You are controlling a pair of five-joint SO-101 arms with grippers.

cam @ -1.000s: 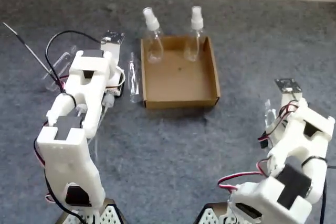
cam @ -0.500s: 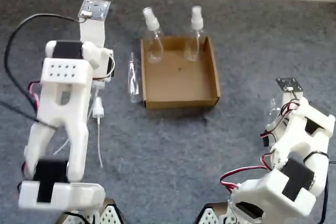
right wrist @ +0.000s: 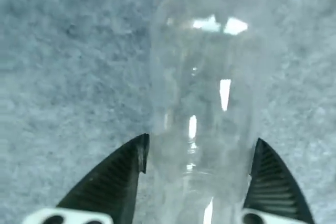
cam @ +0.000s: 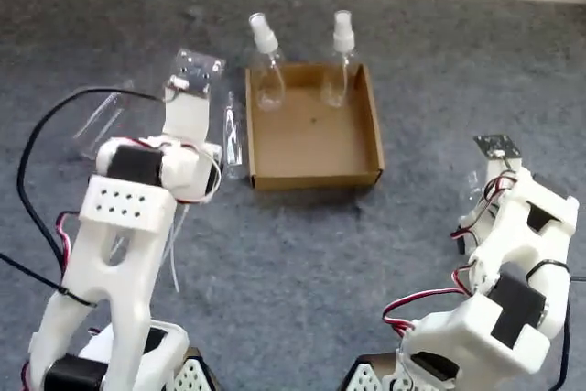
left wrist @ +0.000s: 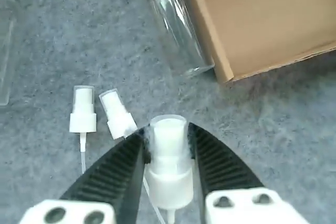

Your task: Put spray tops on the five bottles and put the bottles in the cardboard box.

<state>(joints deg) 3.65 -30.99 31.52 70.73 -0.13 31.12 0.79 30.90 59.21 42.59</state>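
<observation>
Altogether, bottles: five clear ones are counted; two are capped and three are bare-necked.
Spray tops: five are counted; two are fitted on bottles and three are loose.
Cardboard box [cam: 316, 174]: one is seen, open-topped, lying flat on the bench [cam: 302, 263].
Box contents: two capped bottles [cam: 268, 84] [cam: 335, 80] are stood upright against the box's far wall, one toward each far corner; the floor of the box nearer the arms is bare cardboard.
Bottle beside the box [cam: 233, 139]: it is laid on its side just off the box's left wall, running along that wall, uncapped.
Bottle far left of the box [cam: 96, 121]: it is laid on the bench well apart from the box, beyond the left arm.
Bottle right of the box [right wrist: 205, 103]: it is between the open jaws of the right claw [right wrist: 200, 142], off the box's near right corner and apart from it.
Right claw state: the jaws are open on either side of that bottle's body.
Loose tops on the bench: two [left wrist: 83, 113] [left wrist: 118, 115] are laid side by side, left of the box and of the lying bottle.
Left claw [left wrist: 167, 132]: it is placed left of the box's near left corner, with the jaws closed against both sides of the third loose spray top [left wrist: 168, 166].
</observation>
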